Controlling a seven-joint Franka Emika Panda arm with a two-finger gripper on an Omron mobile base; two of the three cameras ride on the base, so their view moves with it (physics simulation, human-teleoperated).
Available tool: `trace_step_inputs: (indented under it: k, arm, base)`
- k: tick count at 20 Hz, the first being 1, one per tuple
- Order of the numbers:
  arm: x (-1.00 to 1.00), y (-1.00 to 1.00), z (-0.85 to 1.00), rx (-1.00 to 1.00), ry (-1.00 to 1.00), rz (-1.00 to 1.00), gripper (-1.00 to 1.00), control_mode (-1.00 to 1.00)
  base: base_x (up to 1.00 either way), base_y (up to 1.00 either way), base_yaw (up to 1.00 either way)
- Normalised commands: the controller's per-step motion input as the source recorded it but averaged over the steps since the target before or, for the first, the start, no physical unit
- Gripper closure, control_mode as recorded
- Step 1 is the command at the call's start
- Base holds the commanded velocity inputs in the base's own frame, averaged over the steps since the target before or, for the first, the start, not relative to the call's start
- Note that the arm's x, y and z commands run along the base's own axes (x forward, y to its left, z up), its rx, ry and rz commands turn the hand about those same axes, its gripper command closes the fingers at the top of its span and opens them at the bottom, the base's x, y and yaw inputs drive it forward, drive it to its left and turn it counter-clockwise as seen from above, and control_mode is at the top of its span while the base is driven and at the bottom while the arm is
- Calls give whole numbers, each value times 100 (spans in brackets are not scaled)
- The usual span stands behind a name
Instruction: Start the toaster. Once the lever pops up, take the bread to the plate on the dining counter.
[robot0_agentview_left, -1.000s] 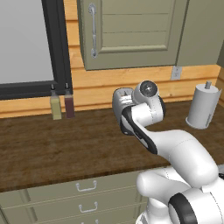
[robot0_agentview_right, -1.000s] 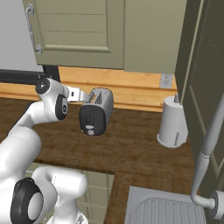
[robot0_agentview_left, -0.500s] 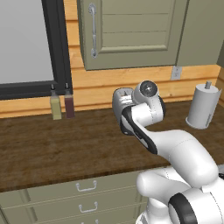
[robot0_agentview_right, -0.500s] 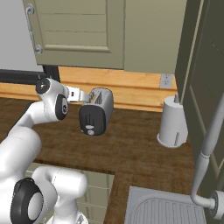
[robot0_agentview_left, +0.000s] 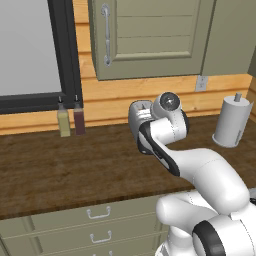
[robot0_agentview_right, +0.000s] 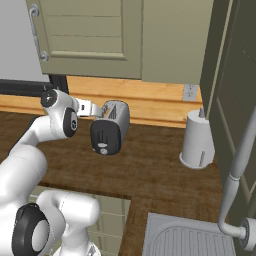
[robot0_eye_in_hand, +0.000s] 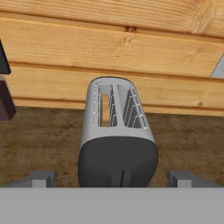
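One tabletop (robot0_agentview_right: 160, 170), dark wood grain, carries the toaster (robot0_agentview_right: 111, 127) near the plank back wall. Toaster sits straight ahead of the hand (robot0_eye_in_hand: 113, 178) in the hand view, black end face (robot0_eye_in_hand: 117, 164) toward it, centred between the two fingertips (robot0_eye_in_hand: 40, 178). Hand is spread wide, tips well apart on either side of the end face, holding nothing; can't tell if it touches the toaster. Paper-towel roll (robot0_agentview_right: 197, 140) stands to the right of the toaster, well apart. Two bottles (robot0_agentview_left: 71, 120) stand by the wall to the left. Bread (robot0_eye_in_hand: 105, 109) shows as a tan strip in the left slot, mostly hidden. Lever hard to make out; thin vertical slot (robot0_eye_in_hand: 121, 177) cut off at bottom. In the left base view the arm blocks the toaster.
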Motion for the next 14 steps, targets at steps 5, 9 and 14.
trace_step_inputs:
  k: [5,9,14]
  arm:
    - [0,0,0,0,0,0,-100,-100]
    - [0,0,0,0,0,0,-100,-100]
    - [0,0,0,0,0,0,-100,-100]
  base:
    - [0,0,0]
    - [0,0,0]
    - [0,0,0]
